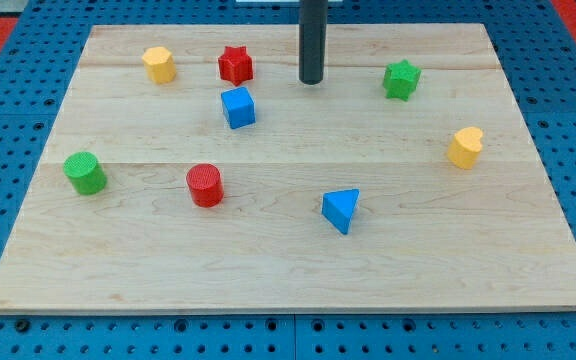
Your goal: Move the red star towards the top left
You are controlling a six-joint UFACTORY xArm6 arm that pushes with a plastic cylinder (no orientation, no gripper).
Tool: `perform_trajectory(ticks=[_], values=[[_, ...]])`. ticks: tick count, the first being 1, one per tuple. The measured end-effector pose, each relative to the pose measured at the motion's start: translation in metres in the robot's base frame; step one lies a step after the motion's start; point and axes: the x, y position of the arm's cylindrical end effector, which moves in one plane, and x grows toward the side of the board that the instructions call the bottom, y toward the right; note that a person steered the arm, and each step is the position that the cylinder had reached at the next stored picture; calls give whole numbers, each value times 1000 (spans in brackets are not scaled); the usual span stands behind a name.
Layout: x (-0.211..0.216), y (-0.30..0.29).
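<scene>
The red star (pixel 235 65) lies near the view's top, left of centre, on the wooden board (pixel 288 260). My tip (pixel 311 81) stands on the board to the star's right, about a block and a half's width away, not touching it. A yellow hexagon block (pixel 158 64) lies to the star's left. A blue cube (pixel 238 107) lies just below the star.
A green star (pixel 401 80) lies at the top right, a yellow heart-like block (pixel 465 148) at the right. A blue triangle (pixel 340 209) lies below centre, a red cylinder (pixel 205 185) left of centre, a green cylinder (pixel 85 172) at the left edge.
</scene>
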Motion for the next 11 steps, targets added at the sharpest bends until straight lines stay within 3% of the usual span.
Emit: perform_trajectory(ticks=[3,6,8,11], values=[[-1,-2],[-25,-107],[20,-126],[-32,-138]])
